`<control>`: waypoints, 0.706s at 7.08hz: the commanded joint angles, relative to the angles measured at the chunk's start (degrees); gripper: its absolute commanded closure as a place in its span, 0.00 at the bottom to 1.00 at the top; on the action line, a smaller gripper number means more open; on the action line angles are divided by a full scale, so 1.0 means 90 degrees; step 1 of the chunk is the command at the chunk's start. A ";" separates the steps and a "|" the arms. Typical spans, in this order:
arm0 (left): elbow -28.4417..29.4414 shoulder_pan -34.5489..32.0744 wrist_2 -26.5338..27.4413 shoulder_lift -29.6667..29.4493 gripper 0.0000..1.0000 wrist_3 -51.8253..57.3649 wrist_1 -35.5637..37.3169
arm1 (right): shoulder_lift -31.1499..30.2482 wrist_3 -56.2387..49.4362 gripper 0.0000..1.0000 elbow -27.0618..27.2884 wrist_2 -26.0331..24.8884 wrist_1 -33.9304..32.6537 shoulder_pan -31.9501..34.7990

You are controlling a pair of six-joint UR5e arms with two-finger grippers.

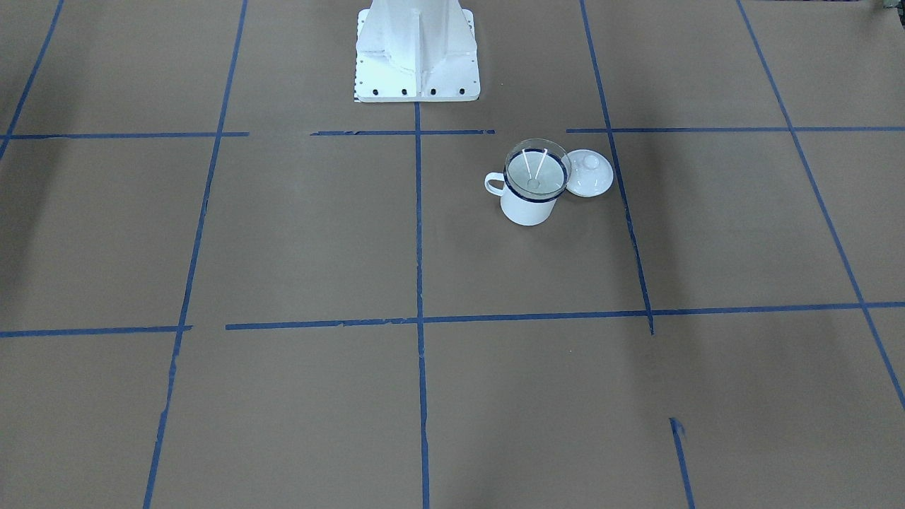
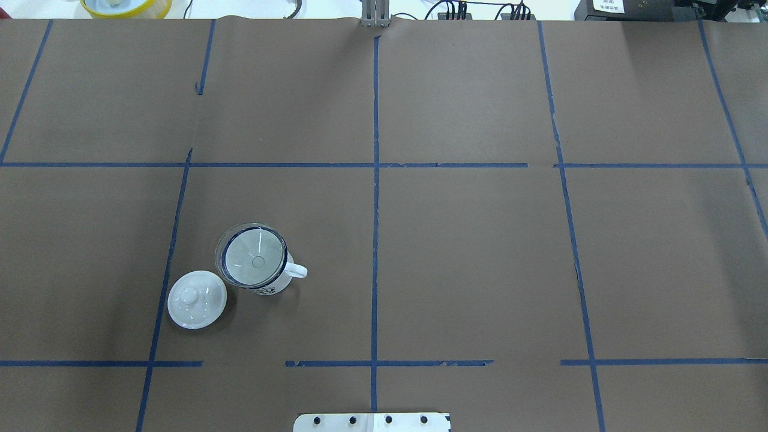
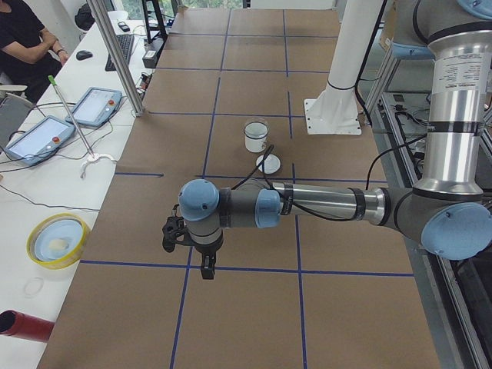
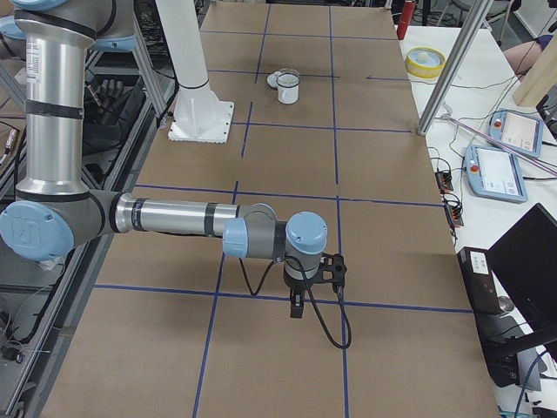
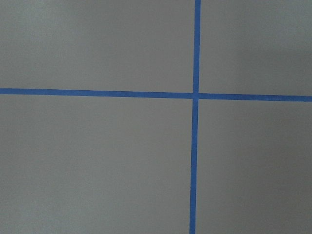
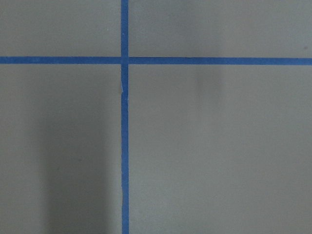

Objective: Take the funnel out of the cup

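The white enamel cup [image 1: 524, 207] with a dark blue rim stands upright on the brown table, its handle toward the table's middle. The clear funnel [image 1: 536, 172] sits in its mouth, spout down. Both also show in the overhead view, cup [image 2: 273, 287] and funnel [image 2: 252, 257]. My left gripper [image 3: 206, 272] hangs far from the cup, over the table's left end. My right gripper [image 4: 296, 312] hangs over the right end. They show only in the side views, so I cannot tell whether they are open or shut. The wrist views show only bare table and blue tape.
A white domed lid [image 2: 196, 299] with a knob lies right beside the cup, on the side away from its handle. The robot's white base [image 1: 417, 56] stands behind. A yellow bowl [image 3: 58, 238], a red cylinder [image 3: 23, 324] and tablets [image 3: 38, 138] sit on the operators' side table.
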 commanded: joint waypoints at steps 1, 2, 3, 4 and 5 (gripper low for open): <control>-0.0052 -0.0010 -0.0085 0.0067 0.00 0.0010 -0.0021 | 0.0000 0.0000 0.00 0.0008 0.0000 0.0000 0.0000; -0.0014 0.0000 -0.0134 -0.0029 0.00 0.0039 0.0124 | 0.0000 0.0000 0.00 -0.0002 0.0000 0.0000 0.0000; -0.0033 0.0000 -0.0125 0.0019 0.00 0.0039 0.0144 | 0.0000 0.0000 0.00 -0.0002 0.0000 0.0000 0.0000; -0.0062 0.0010 -0.0077 -0.0029 0.00 -0.0096 0.0154 | 0.0000 0.0000 0.00 -0.0002 0.0000 0.0000 0.0000; -0.0081 0.0000 -0.0105 -0.0020 0.00 -0.0465 0.0116 | 0.0000 0.0000 0.00 0.0008 0.0000 0.0000 0.0000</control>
